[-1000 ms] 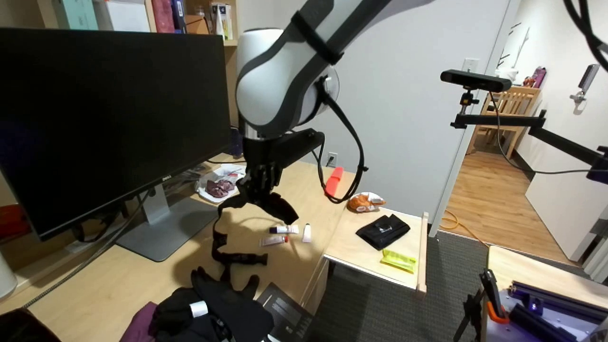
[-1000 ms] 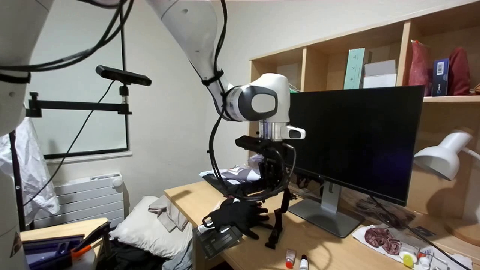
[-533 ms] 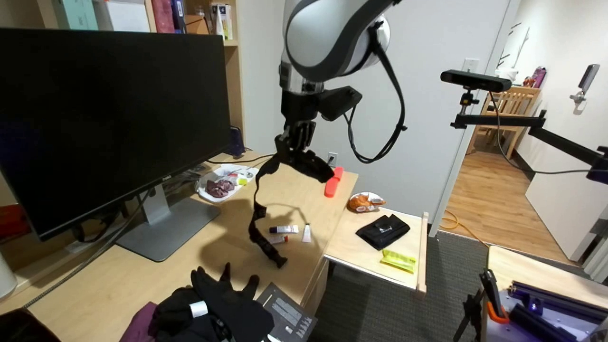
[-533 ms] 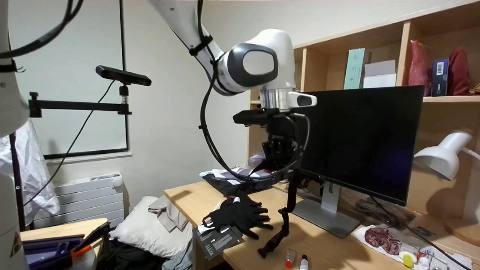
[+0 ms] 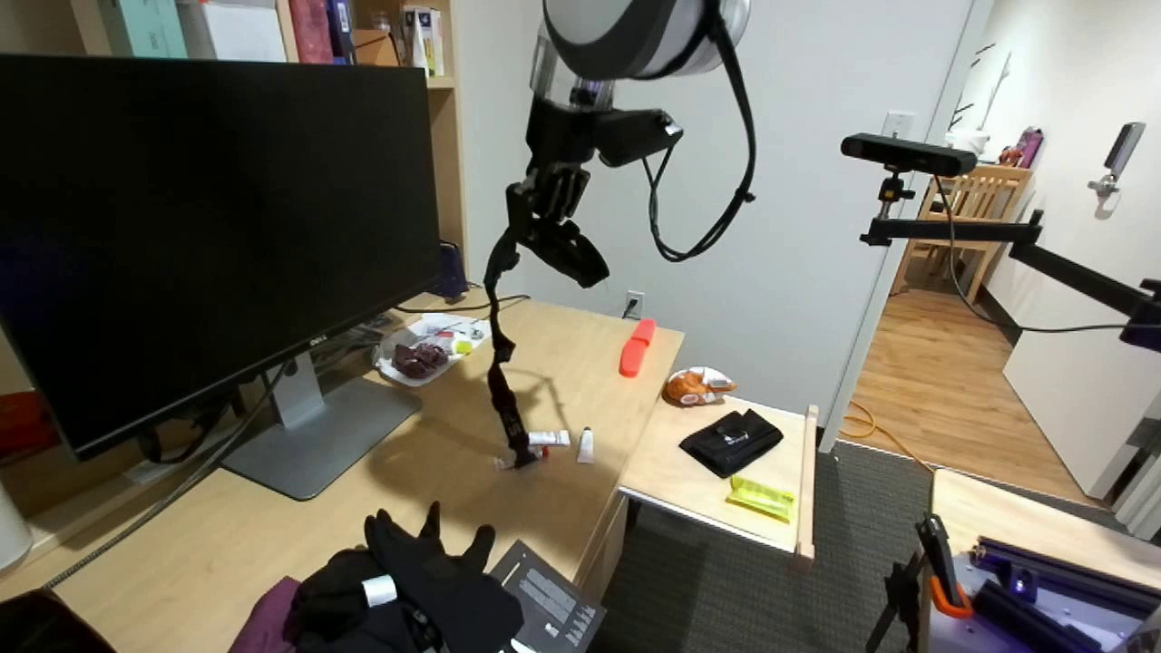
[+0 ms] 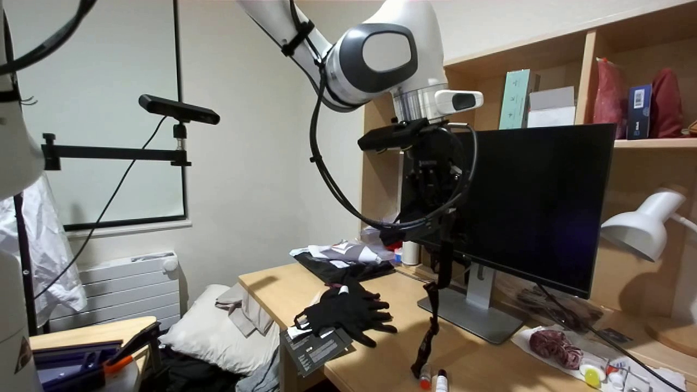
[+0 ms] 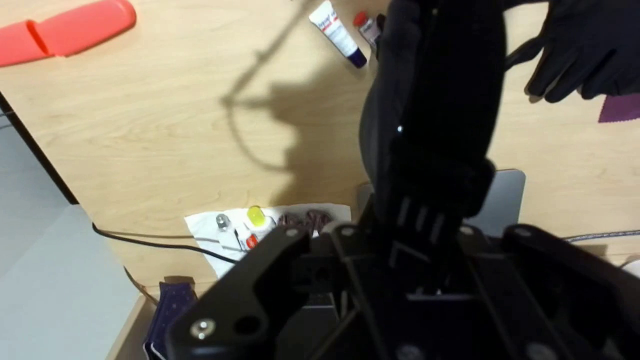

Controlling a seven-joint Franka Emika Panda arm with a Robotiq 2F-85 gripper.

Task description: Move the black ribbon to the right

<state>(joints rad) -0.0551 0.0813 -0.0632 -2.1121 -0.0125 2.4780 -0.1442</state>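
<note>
Broadest, a pale wooden bench. Above, a white and grey jointed robot arm, turned downward at the wrist. Along the back edge, a wide black flat-screen monitor on a grey metal stand.

Over the bench, between back edge and front edge, a long black fabric ribbon. Hangs nearly straight down from the black jointed fingers, drawn narrow and gripping the upper part, well above the surface. Crosses the wrist view as a broad dark band, hiding the grip itself.

Just in from the front edge, a black fabric glove, overlapping a flat dark grey printed packet poking out past that edge. Near the back edge, toward one short edge, a white sheet with a crumpled maroon cloth on top. By the corner of the front edge and that same short edge, a coral-red, round-ended oblong case.

Smallest, set in from the front edge: a white tube with a dark blue cap, a second white tube and a pale tube with a red cap. At the red-capped one in both exterior views, the lower end of the ribbon; cannot tell about contact with tube or bench.
</note>
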